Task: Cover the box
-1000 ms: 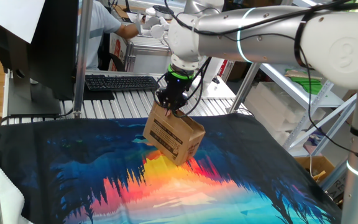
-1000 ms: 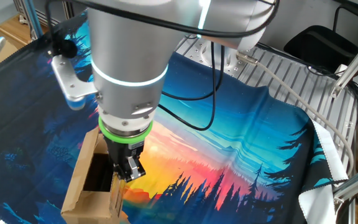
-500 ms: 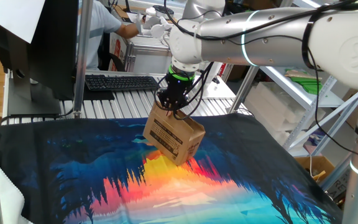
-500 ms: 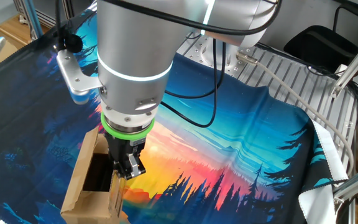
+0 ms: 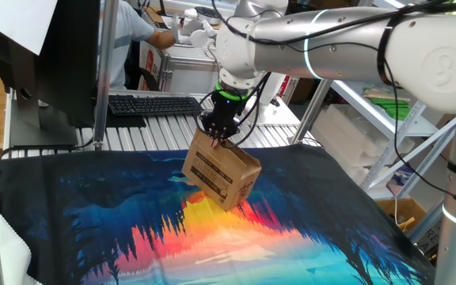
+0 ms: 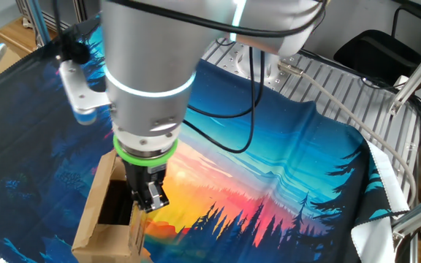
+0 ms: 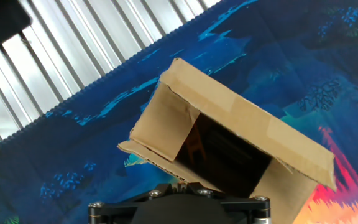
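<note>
Over the last second nothing has shifted: the closed gripper (image 5: 219, 139) remains at the top edge of the small brown corrugated cardboard box (image 5: 220, 172) mid-desk, whose flaps still stand open, so covering remains undone.

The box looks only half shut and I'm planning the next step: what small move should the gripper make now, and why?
Probably press the near flap inward and down. The shut gripper sits at the box rim, while the hand view shows the dark interior uncovered and flaps raised.
</note>
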{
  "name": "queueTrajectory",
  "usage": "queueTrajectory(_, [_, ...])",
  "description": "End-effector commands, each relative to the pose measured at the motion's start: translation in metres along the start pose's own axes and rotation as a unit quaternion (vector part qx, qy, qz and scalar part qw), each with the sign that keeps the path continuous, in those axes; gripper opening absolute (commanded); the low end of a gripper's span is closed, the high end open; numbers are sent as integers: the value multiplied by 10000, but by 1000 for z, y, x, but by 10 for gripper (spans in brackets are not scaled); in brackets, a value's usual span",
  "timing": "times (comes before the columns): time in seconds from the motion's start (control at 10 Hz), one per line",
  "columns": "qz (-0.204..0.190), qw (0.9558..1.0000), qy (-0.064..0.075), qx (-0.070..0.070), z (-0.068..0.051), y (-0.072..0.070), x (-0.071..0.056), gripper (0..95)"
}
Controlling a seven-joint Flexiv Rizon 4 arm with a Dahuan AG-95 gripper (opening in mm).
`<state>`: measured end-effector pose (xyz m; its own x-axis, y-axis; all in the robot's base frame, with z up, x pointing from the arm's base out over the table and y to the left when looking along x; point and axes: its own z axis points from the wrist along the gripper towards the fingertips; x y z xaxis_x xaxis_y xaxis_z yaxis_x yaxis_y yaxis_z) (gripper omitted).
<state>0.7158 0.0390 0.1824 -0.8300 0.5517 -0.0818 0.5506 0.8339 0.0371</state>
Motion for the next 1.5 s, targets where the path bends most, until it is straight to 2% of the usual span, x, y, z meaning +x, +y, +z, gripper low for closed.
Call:
queueTrajectory(0.1, [120, 9999, 74, 78, 0, -1, 1, 0])
queueTrajectory(0.3, [232, 9996, 53, 132, 0, -1, 1, 0])
queueTrajectory(0.5, [331, 9994, 57, 126, 0, -1, 1, 0])
queueTrajectory(0.9, [514, 9985, 174, 117, 0, -1, 1, 0])
queueTrajectory(1.2, [607, 9980, 114, 113, 0, -1, 1, 0])
queueTrajectory(1.5, [607, 9980, -35, 190, 0, -1, 1, 0])
